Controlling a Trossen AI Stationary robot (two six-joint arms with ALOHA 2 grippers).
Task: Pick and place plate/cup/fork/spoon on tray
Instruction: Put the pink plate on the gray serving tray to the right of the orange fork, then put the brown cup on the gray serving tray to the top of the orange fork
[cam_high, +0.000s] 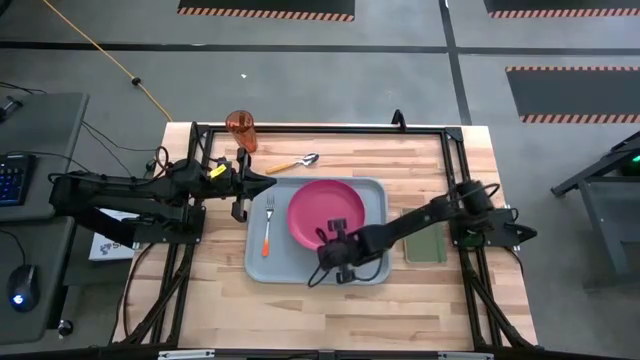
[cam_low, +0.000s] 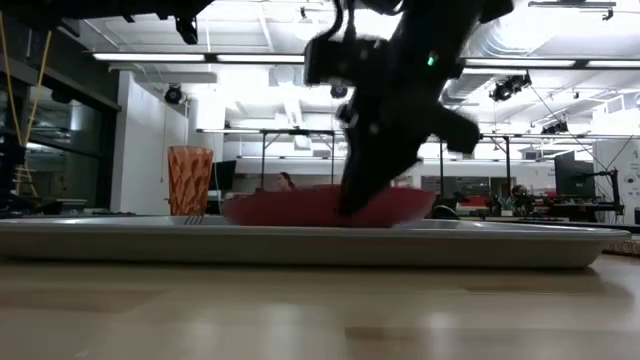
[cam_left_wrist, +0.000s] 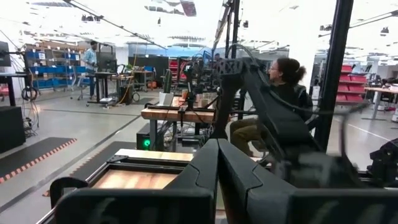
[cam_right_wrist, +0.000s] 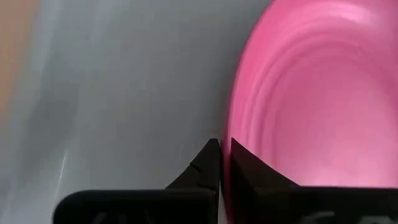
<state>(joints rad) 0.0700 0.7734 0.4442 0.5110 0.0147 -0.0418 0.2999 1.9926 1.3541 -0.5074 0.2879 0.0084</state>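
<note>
Right gripper hides plate rim.

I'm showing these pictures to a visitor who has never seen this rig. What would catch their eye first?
Probably the bright pink plate lying in the pale blue-grey tray at mid-table, with the right tool pinching its near rim. Next, the orange-handled fork in the tray beside the plate. The red-orange cup stands apart at the table's far edge, near the left tool, which is shut.
</note>
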